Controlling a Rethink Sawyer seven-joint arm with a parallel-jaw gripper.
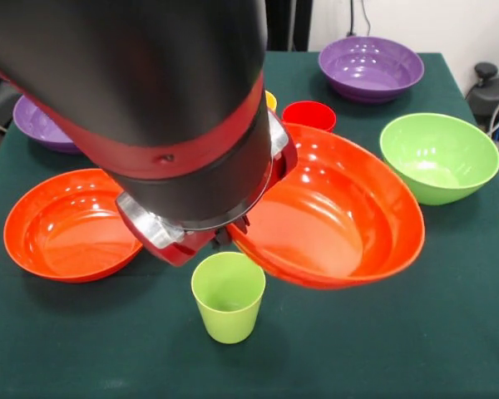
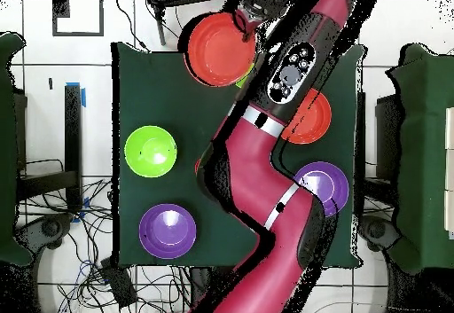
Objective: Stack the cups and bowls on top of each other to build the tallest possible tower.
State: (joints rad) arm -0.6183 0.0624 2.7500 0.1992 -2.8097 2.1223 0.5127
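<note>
front view was largely blocked by the arm [image 1: 158,108], whose black and red body covered the gripper; its state could not be told. one orange bowl [image 1: 337,212], wide, glossy and tilted, was raised beside the arm's end, its rim just above and behind an upright light green cup [image 1: 228,297] at the near table edge; whether bowl and cup touched could not be told. second orange bowl [image 1: 66,224] lay flat on the green table [image 1: 449,332]. light green bowl [image 1: 439,156] and one purple bowl [image 1: 371,66] sat at the right; another purple bowl [image 1: 40,125] was half hidden at left. red cup [image 1: 309,115] and a sliver of yellow cup [image 1: 270,100] showed behind the arm. overhead view hid the remaining cups under the arm.
</note>
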